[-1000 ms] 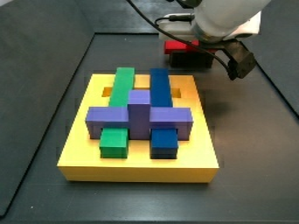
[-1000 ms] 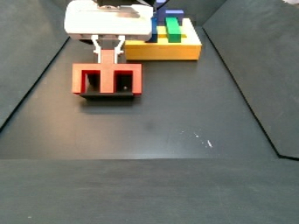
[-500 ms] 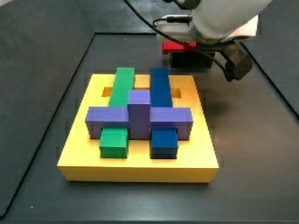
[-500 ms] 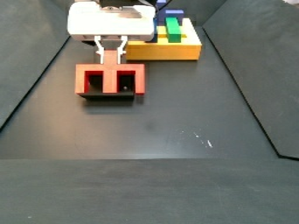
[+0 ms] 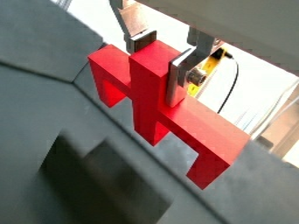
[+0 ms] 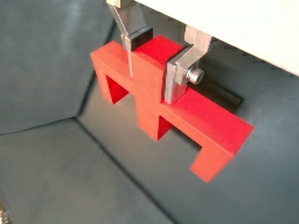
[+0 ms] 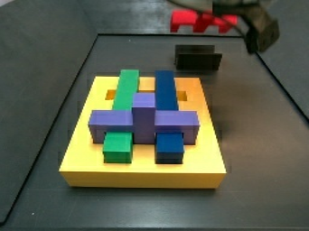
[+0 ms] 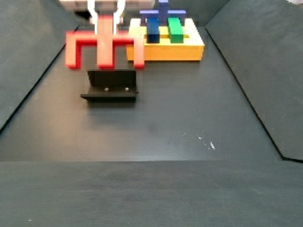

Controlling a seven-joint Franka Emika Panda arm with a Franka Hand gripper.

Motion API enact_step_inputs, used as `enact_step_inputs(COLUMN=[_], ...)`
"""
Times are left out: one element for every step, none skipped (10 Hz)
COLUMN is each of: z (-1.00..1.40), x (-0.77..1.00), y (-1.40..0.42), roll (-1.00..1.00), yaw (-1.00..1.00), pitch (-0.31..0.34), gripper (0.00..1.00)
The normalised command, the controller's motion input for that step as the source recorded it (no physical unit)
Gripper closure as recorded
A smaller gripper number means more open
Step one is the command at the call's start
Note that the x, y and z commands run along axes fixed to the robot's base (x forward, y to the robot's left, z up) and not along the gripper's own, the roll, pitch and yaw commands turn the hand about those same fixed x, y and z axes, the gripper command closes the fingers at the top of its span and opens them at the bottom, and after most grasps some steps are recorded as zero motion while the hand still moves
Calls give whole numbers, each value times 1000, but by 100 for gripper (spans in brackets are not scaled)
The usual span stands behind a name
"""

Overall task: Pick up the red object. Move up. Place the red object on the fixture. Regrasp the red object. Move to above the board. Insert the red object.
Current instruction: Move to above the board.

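Observation:
The red object (image 8: 104,49) hangs in the air above the fixture (image 8: 110,85), legs pointing down. My gripper (image 8: 106,16) is shut on its centre stub from above. In both wrist views the silver fingers (image 6: 176,79) clamp the stub of the red object (image 6: 152,96) on two sides, and the same grip shows in the wrist view (image 5: 160,57) on the red object (image 5: 152,101). In a side view the red object (image 7: 200,20) sits at the top edge, above the fixture (image 7: 197,60). The board (image 7: 145,167) lies nearer the front, and it shows again (image 8: 175,51) behind the fixture.
The board bears green (image 7: 118,144), blue (image 7: 169,144) and purple (image 7: 145,119) blocks, with orange slots beside them. Dark side walls (image 8: 35,80) bound the black floor. A small white scratch (image 8: 207,142) marks the floor.
The gripper has risen with the red object, lifting it off the fixture, which now stands bare. The board and its blocks have not moved.

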Motion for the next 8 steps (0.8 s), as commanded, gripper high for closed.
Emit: enact_step_inputs(z=[1400,1400,1400,908,386,285,274,298], x=[-40,-42,-31,-18,13,-879,-886,-922], y=[23,7,13,-3,-6,-1400,-1400,-1400], roll=[-15,-4,-12,-14,2,-1000,-1000,-1000], yaw=[45,23,21,15,10,-42,-42,-38], pitch=[18,20,8,20,37,85,83,71], gripper=[100,100,100,100,100,100,100,100])
